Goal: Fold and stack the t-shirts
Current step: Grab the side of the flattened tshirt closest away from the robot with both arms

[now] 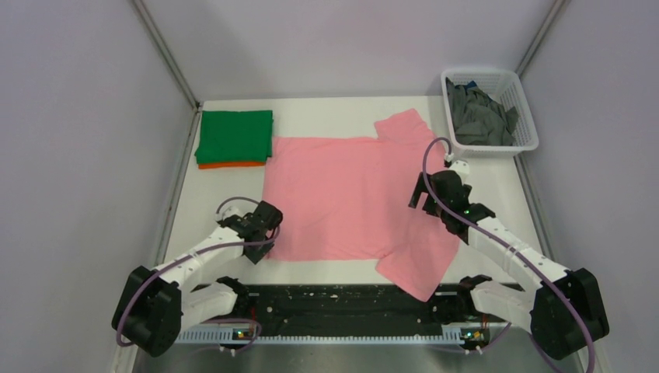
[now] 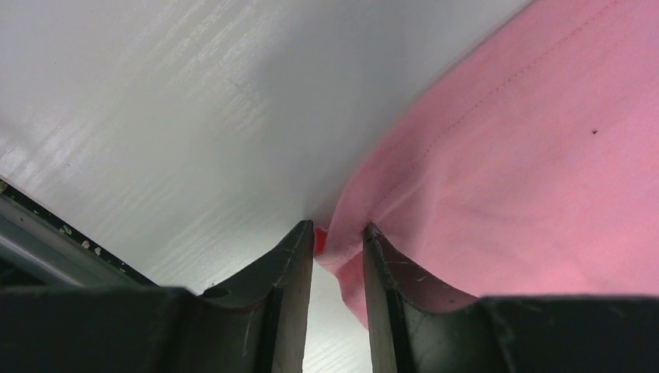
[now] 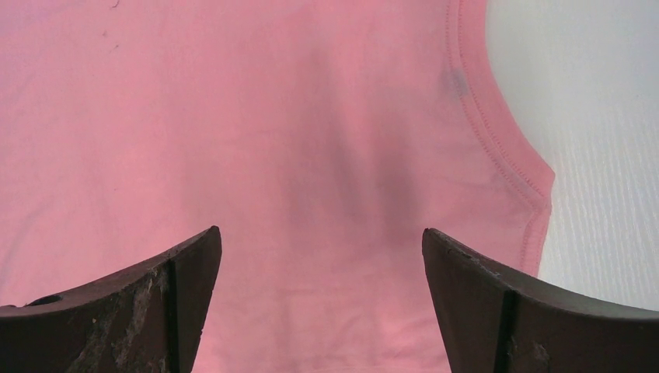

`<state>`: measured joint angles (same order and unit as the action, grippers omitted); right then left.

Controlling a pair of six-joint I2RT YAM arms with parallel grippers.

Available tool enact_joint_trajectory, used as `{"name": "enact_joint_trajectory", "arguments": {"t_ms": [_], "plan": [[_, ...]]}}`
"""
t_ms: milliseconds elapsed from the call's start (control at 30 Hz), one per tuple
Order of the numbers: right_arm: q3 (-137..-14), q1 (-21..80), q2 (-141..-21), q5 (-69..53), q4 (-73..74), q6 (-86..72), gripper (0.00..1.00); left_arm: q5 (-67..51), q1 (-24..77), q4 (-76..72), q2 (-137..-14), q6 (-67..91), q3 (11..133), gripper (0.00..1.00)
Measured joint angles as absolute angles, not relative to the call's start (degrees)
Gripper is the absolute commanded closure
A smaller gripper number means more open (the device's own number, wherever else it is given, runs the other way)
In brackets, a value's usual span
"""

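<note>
pink tee [image 1: 342, 194]: light pink, spread flat mid counter [image 1: 203, 221], hem twd my left arm, neck twd my right; one sleeve points to the far edge, other reaches the near edge by my right base.
green tee [image 1: 235, 136]: folded, far-left corner of the counter, sitting on the orange tee [image 1: 231, 165], of which only a strip shows.
grey tees [image 1: 480, 116]: crumpled in the white basket [image 1: 497, 148], far right.
left gripper [image 1: 268, 233]: at the pink tee's near-left hem corner, low on the counter.
right gripper [image 1: 421, 200]: over the pink tee's neck side.
left wrist only: left gripper [image 2: 339, 237] closing on a small raised fold of the pink tee [image 2: 528, 155] edge, stitched hem line visible; top view can't show this.
right wrist only: right gripper [image 3: 320, 233] spread wide, nothing between fingers, pink tee [image 3: 256, 132] below, ribbed neckline curving at right w/ bare counter past it.
top only: the whole layout, both stacks.
</note>
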<state>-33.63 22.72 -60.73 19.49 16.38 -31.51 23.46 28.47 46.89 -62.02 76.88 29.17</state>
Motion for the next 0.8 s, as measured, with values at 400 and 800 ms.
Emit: {"name": "enact_joint_trajectory", "arguments": {"t_ms": [400,800], "plan": [[-33.63,22.72,-59.2,20.21,17.47,-31.09,0.01,17.39,28.45,40.05,-63.02,77.58,29.28,0.74],[-33.63,22.7,-58.04,21.02,17.87,-31.09,0.01,16.12,28.58,37.19,-63.59,78.08,29.23,1.0]]}}
